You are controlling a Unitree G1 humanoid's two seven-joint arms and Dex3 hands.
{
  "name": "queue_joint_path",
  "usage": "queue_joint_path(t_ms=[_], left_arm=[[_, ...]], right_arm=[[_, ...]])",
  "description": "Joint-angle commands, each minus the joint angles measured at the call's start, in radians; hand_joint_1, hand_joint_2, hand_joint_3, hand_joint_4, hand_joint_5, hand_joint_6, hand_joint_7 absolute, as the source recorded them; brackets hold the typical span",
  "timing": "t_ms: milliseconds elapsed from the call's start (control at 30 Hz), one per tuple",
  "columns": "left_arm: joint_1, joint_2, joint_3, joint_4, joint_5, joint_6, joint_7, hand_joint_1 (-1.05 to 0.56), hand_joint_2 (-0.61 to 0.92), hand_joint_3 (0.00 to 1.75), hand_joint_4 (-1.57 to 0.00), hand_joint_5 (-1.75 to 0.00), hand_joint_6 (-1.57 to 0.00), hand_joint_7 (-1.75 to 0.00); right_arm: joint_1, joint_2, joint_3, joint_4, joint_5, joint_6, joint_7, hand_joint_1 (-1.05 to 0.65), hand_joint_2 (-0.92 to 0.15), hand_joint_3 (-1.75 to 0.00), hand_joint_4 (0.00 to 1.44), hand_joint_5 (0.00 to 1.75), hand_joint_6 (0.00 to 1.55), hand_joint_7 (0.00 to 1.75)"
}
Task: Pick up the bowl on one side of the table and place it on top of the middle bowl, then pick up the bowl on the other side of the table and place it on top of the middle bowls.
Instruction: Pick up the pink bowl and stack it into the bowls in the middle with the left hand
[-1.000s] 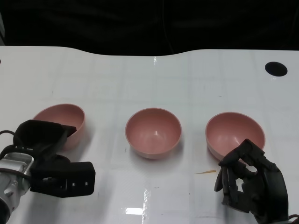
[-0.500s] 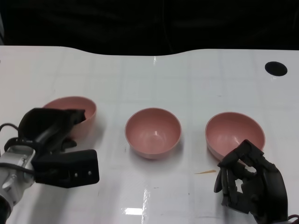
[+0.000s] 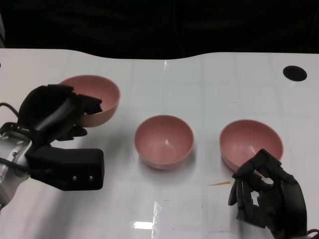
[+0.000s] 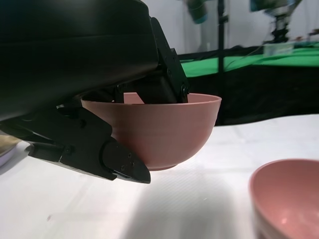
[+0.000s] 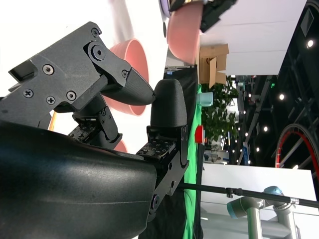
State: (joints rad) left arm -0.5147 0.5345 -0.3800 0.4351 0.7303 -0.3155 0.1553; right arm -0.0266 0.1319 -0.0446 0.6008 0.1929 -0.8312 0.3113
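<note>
Three pink bowls on a white counter (image 3: 209,89). Left bowl (image 3: 97,97): gripped at its near rim by the left hand (image 3: 60,117), whose fingers cover that rim; the left wrist view shows it raised clear of the counter, upright. Middle bowl (image 3: 163,141): on the counter, fully visible. Right bowl (image 3: 250,141): near rim hidden behind the right hand (image 3: 266,194), which has its fingers curled in with nothing in them; contact with the bowl cannot be told. Change: left bowl has risen and moved farther from the robot, toward the middle; right hand unchanged.
</note>
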Motion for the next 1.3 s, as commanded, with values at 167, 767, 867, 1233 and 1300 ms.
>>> queue_joint_path(t_ms=[167, 767, 867, 1233, 1300], left_arm=[[0.016, 0.022, 0.032, -0.174, -0.022, -0.012, -0.116, 0.00, 0.92, 0.08, -0.66, -1.72, -0.70, -1.48], [-0.021, -0.120, -0.037, -0.106, 0.039, -0.079, -0.097, -0.10, 0.92, 0.06, -0.74, -1.62, -0.83, -1.22], [-0.020, -0.143, -0.050, -0.078, 0.042, -0.082, -0.094, -0.06, 0.91, 0.03, -0.71, -1.72, -0.73, -1.44], [-0.056, -0.203, -0.093, 0.031, 0.067, -0.075, -0.093, -0.10, 0.88, 0.00, -0.70, -1.62, -1.15, -0.26], [-0.067, -0.211, -0.099, 0.054, 0.073, -0.075, -0.083, -0.09, 0.87, 0.00, -0.66, -1.70, -1.18, -0.30]], right_arm=[[0.008, -0.004, -0.005, -0.013, 0.001, 0.000, -0.015, -0.06, -0.52, -1.31, 0.91, 1.75, 0.66, 1.68], [0.005, 0.000, -0.004, -0.007, -0.008, -0.011, -0.026, -0.08, -0.51, -1.29, 0.92, 1.75, 0.67, 1.67], [0.006, -0.001, -0.002, -0.009, -0.013, -0.007, -0.030, -0.08, -0.52, -1.30, 0.91, 1.75, 0.66, 1.66], [-0.002, 0.009, 0.002, 0.004, -0.015, -0.024, -0.038, -0.07, -0.51, -1.31, 0.91, 1.75, 0.67, 1.66], [-0.002, 0.010, 0.003, 0.005, -0.013, -0.027, -0.036, -0.07, -0.51, -1.31, 0.91, 1.75, 0.67, 1.66]])
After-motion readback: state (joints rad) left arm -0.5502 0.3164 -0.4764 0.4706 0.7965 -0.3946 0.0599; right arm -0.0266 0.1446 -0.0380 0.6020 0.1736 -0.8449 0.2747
